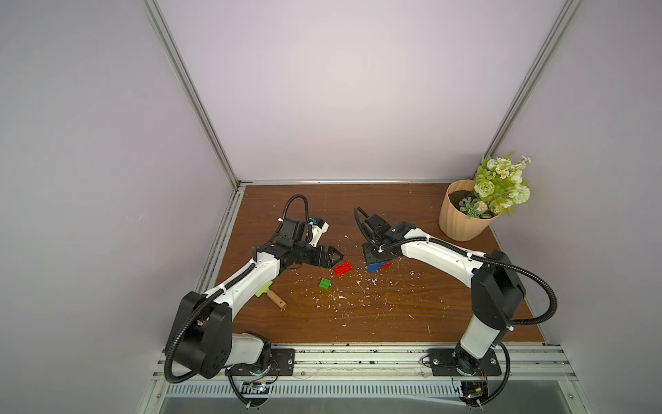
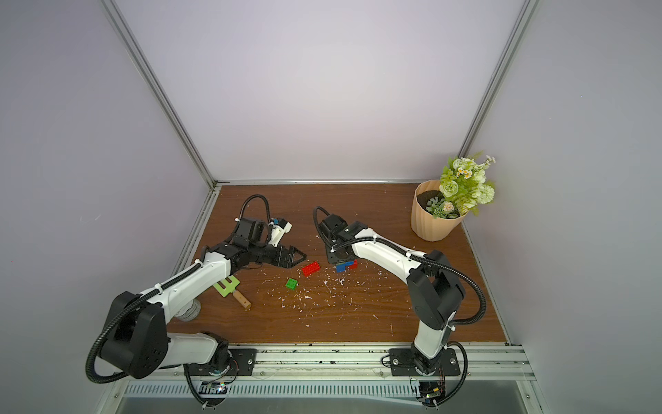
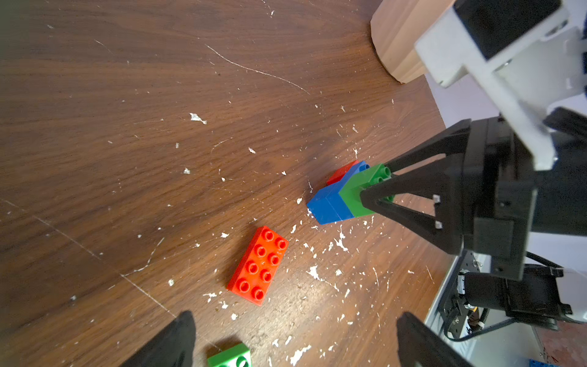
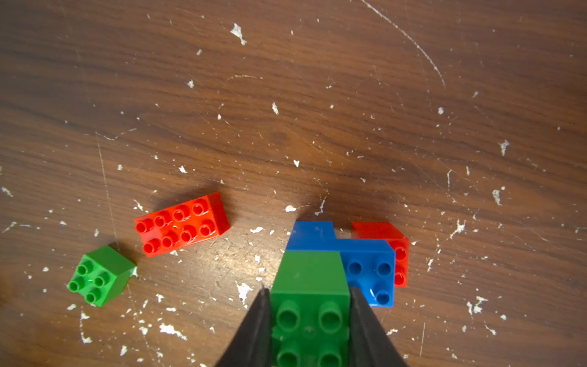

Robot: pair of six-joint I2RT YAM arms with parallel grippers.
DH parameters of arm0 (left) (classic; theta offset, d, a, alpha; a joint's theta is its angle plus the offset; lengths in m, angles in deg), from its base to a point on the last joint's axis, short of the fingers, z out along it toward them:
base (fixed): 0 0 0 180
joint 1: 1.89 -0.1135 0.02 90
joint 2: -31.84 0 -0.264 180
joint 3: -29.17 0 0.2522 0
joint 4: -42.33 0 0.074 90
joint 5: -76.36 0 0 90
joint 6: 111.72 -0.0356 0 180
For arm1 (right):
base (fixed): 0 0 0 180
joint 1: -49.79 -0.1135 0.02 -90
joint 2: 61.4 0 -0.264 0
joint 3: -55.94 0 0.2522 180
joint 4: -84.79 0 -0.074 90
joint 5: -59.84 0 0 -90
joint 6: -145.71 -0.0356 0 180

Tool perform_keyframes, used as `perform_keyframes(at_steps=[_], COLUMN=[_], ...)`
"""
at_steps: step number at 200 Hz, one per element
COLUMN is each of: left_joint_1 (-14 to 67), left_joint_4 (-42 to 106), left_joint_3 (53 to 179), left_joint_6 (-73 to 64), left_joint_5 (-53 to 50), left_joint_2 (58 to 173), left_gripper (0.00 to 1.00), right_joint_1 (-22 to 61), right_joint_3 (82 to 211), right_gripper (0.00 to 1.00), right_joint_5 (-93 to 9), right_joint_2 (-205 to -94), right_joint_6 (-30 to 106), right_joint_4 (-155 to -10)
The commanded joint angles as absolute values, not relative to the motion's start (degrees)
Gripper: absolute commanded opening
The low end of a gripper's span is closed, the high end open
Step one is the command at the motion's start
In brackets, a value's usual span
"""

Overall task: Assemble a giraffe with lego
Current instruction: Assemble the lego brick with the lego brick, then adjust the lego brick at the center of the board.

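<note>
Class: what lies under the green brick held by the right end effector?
Blue bricks joined beneath it, touching the table, a red brick against them. The right end effector covers the green brick's sides.

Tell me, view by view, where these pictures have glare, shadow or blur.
In both top views, even soft light, little shadow under the loose red brick. Left wrist: the left gripper has blurred fingers, the loose red brick sharp. Right wrist: glare on the table beside the giraffe, a dark shadow edging the loose red brick.

No readable text, labels, numbers (all views).
</note>
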State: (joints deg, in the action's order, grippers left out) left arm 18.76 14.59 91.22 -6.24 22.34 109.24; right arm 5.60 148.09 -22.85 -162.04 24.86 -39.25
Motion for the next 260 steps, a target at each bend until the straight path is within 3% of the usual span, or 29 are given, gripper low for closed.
perform_keyframes(at_steps=[1,45,100,167,260], left_joint_1=[19.3,19.2,16.9,14.7,8.1], left_joint_4=[14.2,14.2,14.2,12.9,12.0], left_joint_3=[92.2,92.3,92.5,93.3,93.8], left_joint_6=[-5.8,-5.8,-5.5,-5.6,-4.5], left_joint_5=[23.3,23.4,23.1,21.5,18.8], left_joint_2=[108.3,108.3,108.4,109.5,111.0], left_gripper=[0.99,0.99,0.99,0.99,0.99], right_joint_1=[5.7,5.7,5.2,1.7,-3.2], right_joint_3=[148.0,150.9,154.4,156.8,151.6], right_gripper=[0.36,0.58,0.76,0.83,0.81], right_joint_5=[-22.8,-20.4,-22.3,-28.1,-29.1], right_joint_2=[-161.1,-159.3,-157.4,-157.8,-161.6], right_joint_6=[25.4,26.8,30.1,34.5,36.0], right_joint_4=[-40.1,-40.2,-40.8,-43.2,-50.5])
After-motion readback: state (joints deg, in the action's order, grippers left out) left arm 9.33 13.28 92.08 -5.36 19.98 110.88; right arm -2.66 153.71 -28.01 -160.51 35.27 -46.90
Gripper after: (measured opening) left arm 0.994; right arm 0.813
